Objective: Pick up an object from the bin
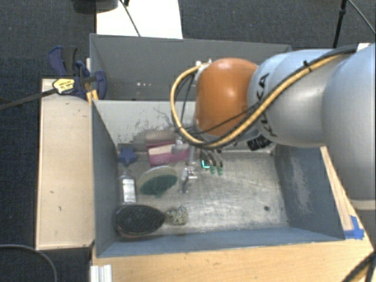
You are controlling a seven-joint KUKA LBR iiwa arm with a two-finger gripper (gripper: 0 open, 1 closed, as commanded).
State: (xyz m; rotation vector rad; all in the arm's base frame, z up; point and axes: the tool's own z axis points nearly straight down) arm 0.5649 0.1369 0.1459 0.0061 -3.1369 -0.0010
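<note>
We look down on a grey metal bin (pixel 305 204) set on a pale wooden surface. Its bare right half is scuffed and scratched.

In the camera view the arm (pixel 317 98) comes in from the right. Its orange cover (pixel 226 96), looped with cables, hangs over the middle of the bin. Below it the gripper (pixel 189 177) sits low, near the bin's floor. We cannot tell how its jaws stand, and we see nothing held in them.

The nearest thing is a dark green oval piece (pixel 157 184) just to the gripper's left. We cannot tell whether the two touch. Just behind it lies a pink box (pixel 161 154), with a dull mauve block (pixel 160 137) beyond that against the back wall. A small blue thing (pixel 126 155) and a small clear bottle (pixel 128 188) lie along the left wall. At the front left rests a black oval brush (pixel 138 221), with a speckled lump (pixel 178 216) just to its right.
</note>
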